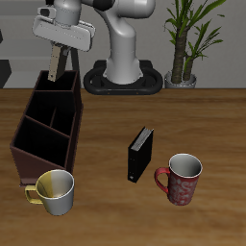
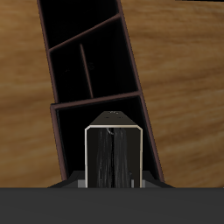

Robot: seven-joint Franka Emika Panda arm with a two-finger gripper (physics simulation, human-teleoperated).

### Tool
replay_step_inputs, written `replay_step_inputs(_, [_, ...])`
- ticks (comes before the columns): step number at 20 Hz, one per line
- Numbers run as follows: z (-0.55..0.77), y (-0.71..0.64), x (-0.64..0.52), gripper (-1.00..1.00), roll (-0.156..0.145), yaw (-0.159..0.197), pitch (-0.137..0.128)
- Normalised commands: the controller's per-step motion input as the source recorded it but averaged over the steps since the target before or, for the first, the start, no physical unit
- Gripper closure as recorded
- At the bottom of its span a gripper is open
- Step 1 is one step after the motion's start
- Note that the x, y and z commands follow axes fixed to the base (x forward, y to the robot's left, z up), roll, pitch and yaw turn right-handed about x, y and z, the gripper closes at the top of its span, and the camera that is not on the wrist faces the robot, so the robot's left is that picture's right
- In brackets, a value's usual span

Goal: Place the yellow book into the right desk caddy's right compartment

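Your gripper is pinching the yellow book by its upper end, so the book hangs nearly upright, long axis vertical with a slight tilt, above the far end of the right desk caddy. The slot you want, the right compartment, lies straight below the book's lower edge; the wrist view shows the book end-on, lined up over that end section, whose thin panel walls frame it closely. So the move turns on a straight descent while keeping the book's flat face parallel to the long walls; any drift toward the divider risks catching the edge on a panel. The other caddy sections sit nearer the table's front edge. The pale mug stands at the caddy's near end, while the black book and red mug are well apart from your path
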Motion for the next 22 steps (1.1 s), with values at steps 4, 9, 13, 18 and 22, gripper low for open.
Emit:
replay_step_inputs(4, [-0.29,-0.15,0.10,1.00,-0.019,-0.012,0.041])
replay_step_inputs(9, [-0.25,-0.12,0.08,1.00,-0.029,-0.003,0.029])
replay_step_inputs(13, [-0.31,-0.01,0.10,1.00,0.008,0.013,0.039])
replay_step_inputs(18, [-0.23,-0.04,0.12,1.00,-0.010,0.000,0.033])
replay_step_inputs(22, [-0.26,0.01,0.08,1.00,0.009,0.017,0.028])
